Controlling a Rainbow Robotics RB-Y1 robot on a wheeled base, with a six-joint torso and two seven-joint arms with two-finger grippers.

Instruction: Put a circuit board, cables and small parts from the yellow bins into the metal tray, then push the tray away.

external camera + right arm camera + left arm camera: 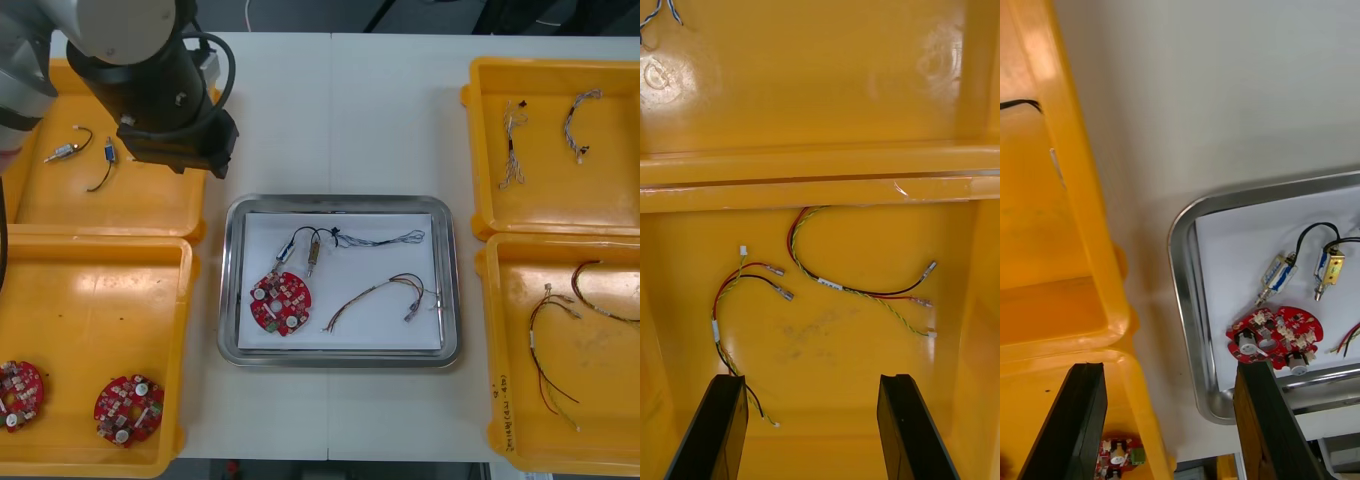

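Left wrist view: open left gripper (pixel 1169 367) beside the metal tray (pixel 1184 300), likely light and slick; best pushed at its rim; right gripper (pixel 811 379) hangs open above limp cables (pixel 829 283).

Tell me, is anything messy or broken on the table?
Nothing stands out. The circuit board, cables and small metal parts lie inside the metal tray, straight between the yellow bins. Left gripper, beside the tray, and right gripper, over a bin, are open.

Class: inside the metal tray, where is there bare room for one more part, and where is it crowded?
Bare: the right near corner of the metal tray, between the red and yellow cable and the rim. Crowded: the left middle, where circuit board, small metal parts and black cables bunch.
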